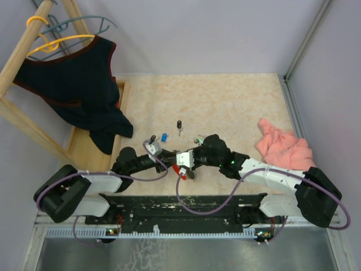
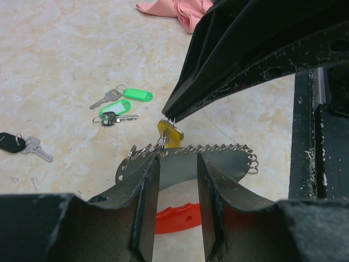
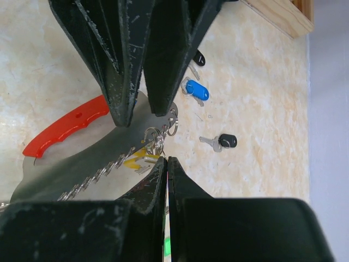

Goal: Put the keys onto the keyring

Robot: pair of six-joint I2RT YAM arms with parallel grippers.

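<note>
From above, the keyring (image 1: pixel 181 169) sits at the near middle of the tabletop (image 1: pixel 237 101). Only a bit of its red shows where the left arm (image 1: pixel 132 162) and right arm (image 1: pixel 228 159) meet over it. Just beyond lie a black key (image 1: pixel 179 125), a blue key (image 1: pixel 163 137) and a second black key (image 1: pixel 152 139), all loose and apart from the loop.

In the left wrist view the left tool (image 2: pixel 177 164) is spread. Its fingers (image 2: pixel 144 202) stand either side of the grey toothed strip (image 2: pixel 240 162) without visibly clamping it, and the red band (image 2: pixel 174 218) curves below. The right tool (image 2: pixel 172 117) reaches in from the upper right, pressed together, pinching the small ring of the yellow key (image 2: pixel 173 137) right at the strip's toothed edge. Two green keys (image 2: pixel 135 95) lie loose further off.

The right wrist view agrees: the right tool is closed with the yellow key's ring against the strip's end, and the left tool's fingers sit apart around the strip.

By my reading the task is early. The yellow key is the one being hooked on, and I cannot tell whether its ring is through yet. The blue, green and black ones are all left to do
</note>
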